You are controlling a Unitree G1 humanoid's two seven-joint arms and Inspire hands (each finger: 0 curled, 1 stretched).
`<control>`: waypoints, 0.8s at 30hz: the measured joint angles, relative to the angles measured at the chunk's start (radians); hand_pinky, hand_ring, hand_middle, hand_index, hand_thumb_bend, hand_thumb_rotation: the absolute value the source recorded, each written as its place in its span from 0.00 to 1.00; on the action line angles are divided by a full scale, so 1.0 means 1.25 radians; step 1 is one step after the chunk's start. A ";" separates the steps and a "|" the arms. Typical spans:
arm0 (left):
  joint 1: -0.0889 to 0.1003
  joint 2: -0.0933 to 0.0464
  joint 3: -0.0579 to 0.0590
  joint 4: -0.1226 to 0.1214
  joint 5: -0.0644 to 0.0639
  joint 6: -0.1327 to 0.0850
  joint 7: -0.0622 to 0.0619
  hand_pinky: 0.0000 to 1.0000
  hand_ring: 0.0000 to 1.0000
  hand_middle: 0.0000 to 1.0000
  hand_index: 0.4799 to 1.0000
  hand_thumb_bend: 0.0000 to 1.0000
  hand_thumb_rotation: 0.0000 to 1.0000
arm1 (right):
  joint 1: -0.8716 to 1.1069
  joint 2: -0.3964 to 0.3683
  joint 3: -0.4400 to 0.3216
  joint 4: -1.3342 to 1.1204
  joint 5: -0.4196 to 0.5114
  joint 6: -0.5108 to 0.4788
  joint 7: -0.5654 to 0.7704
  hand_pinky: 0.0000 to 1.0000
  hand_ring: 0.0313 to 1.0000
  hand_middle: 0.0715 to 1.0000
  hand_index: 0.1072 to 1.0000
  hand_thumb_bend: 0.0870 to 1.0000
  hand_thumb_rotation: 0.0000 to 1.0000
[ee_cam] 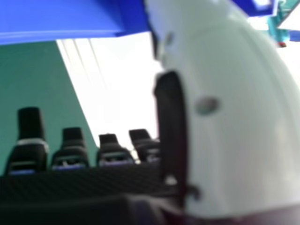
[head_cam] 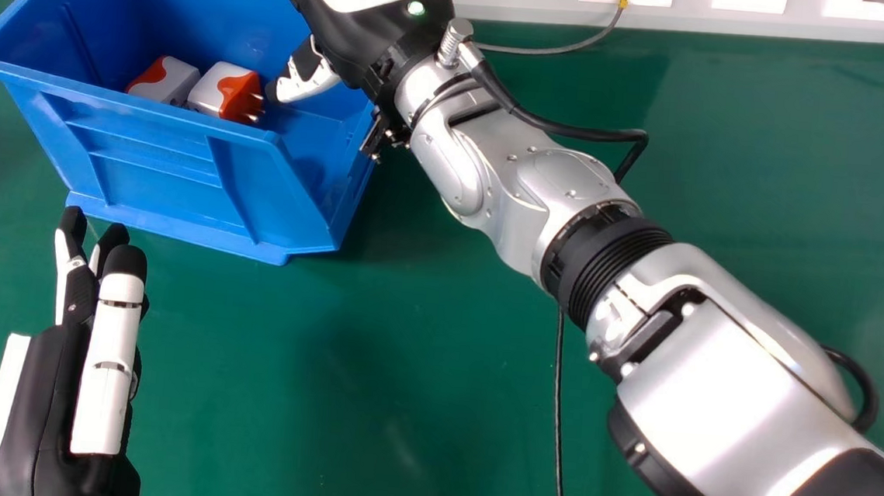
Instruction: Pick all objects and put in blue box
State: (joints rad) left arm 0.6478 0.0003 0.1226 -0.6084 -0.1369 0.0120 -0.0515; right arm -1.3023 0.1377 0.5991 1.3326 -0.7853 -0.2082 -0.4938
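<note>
Fingers (ee_cam: 72, 152) spread and holding nothing, the right hand (head_cam: 359, 36) is at the right end of the blue box (head_cam: 157, 152), while the left hand (head_cam: 107, 365) rests straight-fingered near its front. One white-and-orange plug (head_cam: 223, 91) and a second plug (head_cam: 167, 81) lie inside, so the packing looks all but done (withdrawing that right hand seems the only job left).

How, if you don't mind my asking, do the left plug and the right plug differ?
The left plug has its orange part toward the view's left, while the right plug has its own toward the view's right. The right plug shows a larger orange area, with prongs; the left plug a smaller patch. Both are white and orange, inside the box.
</note>
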 measured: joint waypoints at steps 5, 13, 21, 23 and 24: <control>-0.004 0.000 0.000 0.001 0.001 0.000 0.001 1.00 1.00 1.00 1.00 0.41 0.90 | 0.001 -0.001 -0.005 -0.001 0.002 -0.005 -0.001 0.79 0.97 1.00 0.97 0.54 0.13; -0.032 0.007 0.000 0.009 0.022 0.018 0.012 1.00 1.00 1.00 1.00 0.40 0.90 | 0.085 -0.032 -0.047 -0.079 0.041 -0.042 -0.034 0.81 0.98 1.00 0.99 0.47 0.15; -0.075 0.035 0.024 0.040 0.046 0.030 0.013 1.00 1.00 1.00 1.00 0.39 0.91 | 0.289 -0.122 -0.091 -0.365 0.063 -0.059 -0.067 0.84 1.00 1.00 1.00 0.38 0.22; -0.091 0.045 0.035 0.058 0.046 0.030 0.009 1.00 1.00 1.00 1.00 0.39 0.91 | 0.355 -0.146 -0.101 -0.455 0.063 -0.058 -0.068 0.85 1.00 1.00 1.00 0.36 0.25; -0.100 0.048 0.041 0.068 0.046 0.030 0.008 1.00 1.00 1.00 1.00 0.38 0.91 | 0.393 -0.159 -0.108 -0.506 0.063 -0.060 -0.068 0.85 1.00 1.00 1.00 0.35 0.26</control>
State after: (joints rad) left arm 0.5229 0.0606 0.1734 -0.5235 -0.0794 0.0496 -0.0420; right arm -0.8115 -0.0610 0.4638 0.7005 -0.7069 -0.2834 -0.5787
